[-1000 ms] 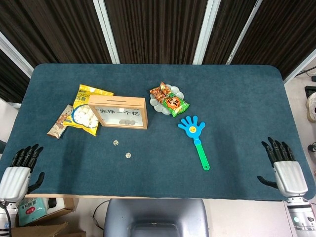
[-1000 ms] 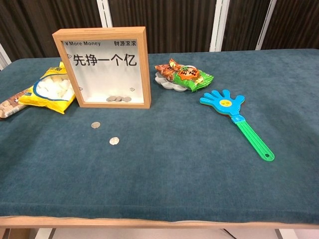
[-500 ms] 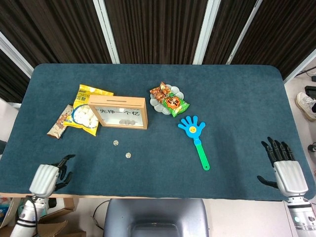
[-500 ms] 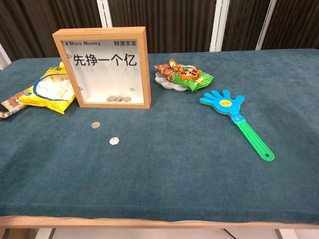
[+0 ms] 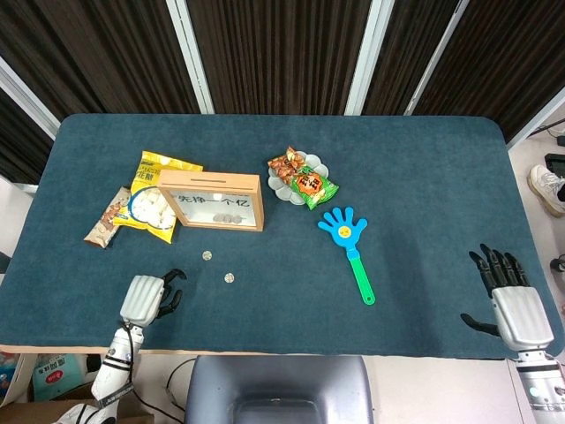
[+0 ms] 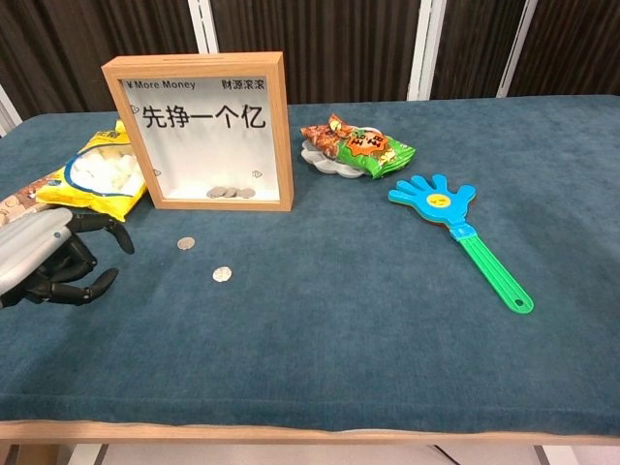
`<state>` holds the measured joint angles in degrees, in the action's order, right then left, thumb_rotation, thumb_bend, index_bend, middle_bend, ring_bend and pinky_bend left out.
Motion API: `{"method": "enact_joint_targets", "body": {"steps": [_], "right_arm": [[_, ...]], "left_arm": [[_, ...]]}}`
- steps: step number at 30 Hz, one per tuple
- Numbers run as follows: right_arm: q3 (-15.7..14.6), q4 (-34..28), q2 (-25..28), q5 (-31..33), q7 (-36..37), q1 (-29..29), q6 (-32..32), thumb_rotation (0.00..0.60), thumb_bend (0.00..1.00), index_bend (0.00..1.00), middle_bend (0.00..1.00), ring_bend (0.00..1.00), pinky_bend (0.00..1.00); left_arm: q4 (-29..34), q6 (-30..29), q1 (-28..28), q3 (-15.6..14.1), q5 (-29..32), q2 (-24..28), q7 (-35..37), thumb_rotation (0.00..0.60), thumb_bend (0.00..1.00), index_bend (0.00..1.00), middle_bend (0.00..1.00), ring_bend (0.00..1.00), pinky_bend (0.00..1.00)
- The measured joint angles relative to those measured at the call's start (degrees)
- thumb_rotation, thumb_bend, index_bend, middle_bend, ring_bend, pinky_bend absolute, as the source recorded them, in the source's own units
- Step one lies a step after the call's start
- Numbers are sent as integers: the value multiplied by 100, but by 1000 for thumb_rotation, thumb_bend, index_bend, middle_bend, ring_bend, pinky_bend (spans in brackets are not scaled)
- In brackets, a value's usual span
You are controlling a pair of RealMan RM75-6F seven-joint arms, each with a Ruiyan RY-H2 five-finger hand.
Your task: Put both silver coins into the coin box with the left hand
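Two silver coins lie on the blue cloth in front of the coin box: one coin (image 5: 207, 255) (image 6: 186, 243) nearer the box, the other coin (image 5: 229, 277) (image 6: 223, 274) closer to the table's front. The wooden-framed coin box (image 5: 212, 200) (image 6: 201, 131) stands upright with several coins inside. My left hand (image 5: 146, 297) (image 6: 48, 256) hovers over the front-left of the table, left of both coins, fingers loosely curled and holding nothing. Over the table's right front corner, my right hand (image 5: 508, 296) stays with fingers spread and empty.
A yellow snack bag (image 5: 154, 199) (image 6: 95, 179) and a brown packet (image 5: 108, 217) lie left of the box. A plate of snack packets (image 5: 302, 182) (image 6: 355, 147) sits right of it. A blue hand-shaped clapper (image 5: 350, 247) (image 6: 463, 232) lies at centre right.
My left hand has travelled from off the table's left front corner rightward onto the cloth, closer to the coins. The right hand, coins and box have not moved.
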<state>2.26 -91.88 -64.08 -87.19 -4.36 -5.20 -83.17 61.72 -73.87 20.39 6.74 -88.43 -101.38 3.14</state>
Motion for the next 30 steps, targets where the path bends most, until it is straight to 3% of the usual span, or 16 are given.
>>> {"method": "enact_joint_targets", "body": {"steps": [14, 30], "right_arm": [[6, 9, 58, 4, 126, 18, -23, 600, 152, 0, 0, 0, 0], [-1, 16, 111, -3, 211, 47, -50, 600, 152, 0, 0, 0, 0]], "left_arm": [[-1365, 641, 867, 502, 583, -1086, -608, 600, 402, 432, 1000, 1000, 1000], [-1901, 856, 1194, 592, 887, -1359, -910, 600, 380, 423, 1000, 1000, 1000]]}}
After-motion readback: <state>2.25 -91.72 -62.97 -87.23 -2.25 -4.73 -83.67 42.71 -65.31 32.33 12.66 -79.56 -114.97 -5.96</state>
